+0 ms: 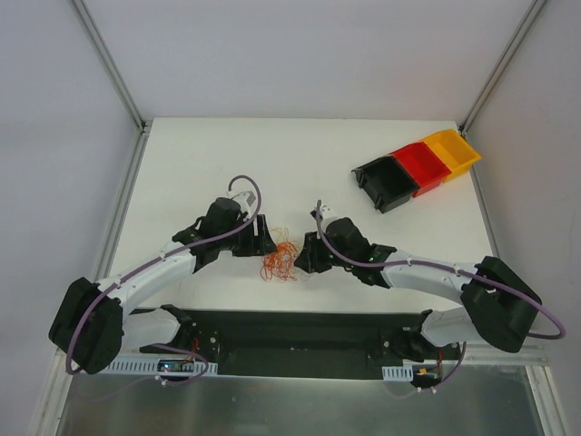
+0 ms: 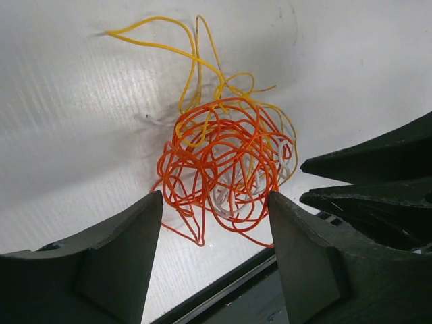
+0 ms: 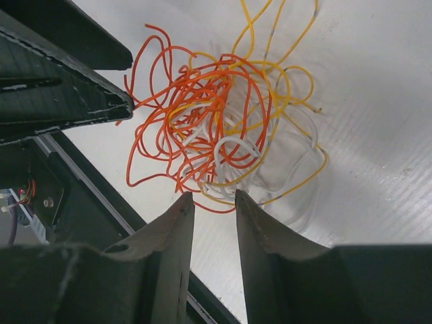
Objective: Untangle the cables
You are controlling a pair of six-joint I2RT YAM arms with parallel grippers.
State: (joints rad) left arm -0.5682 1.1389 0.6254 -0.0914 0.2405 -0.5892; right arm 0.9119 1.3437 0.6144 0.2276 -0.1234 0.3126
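Though loosely balled, cables (image 2: pixel 226 169): curly orange, yellow and whitish strands.

One small tangle of very thin, curly wire cables (image 1: pixel 279 259) lies on the one white desk (image 1: pixel 200 163) toward its near edge. It shows three colours: orange, yellow and whitish-clear. The number of strands in each cannot be told. Three open plastic bins stand in a row by the far right corner: one black bin (image 1: pixel 388 182), one red bin (image 1: pixel 422 166) and one yellow bin (image 1: pixel 454 152). There are two white-and-black robot arms, the left arm (image 1: pixel 154 272) and the right arm (image 1: pixel 427 271). There are two black two-finger grippers, the left gripper (image 1: pixel 263 238) and the right gripper (image 1: pixel 304 257).
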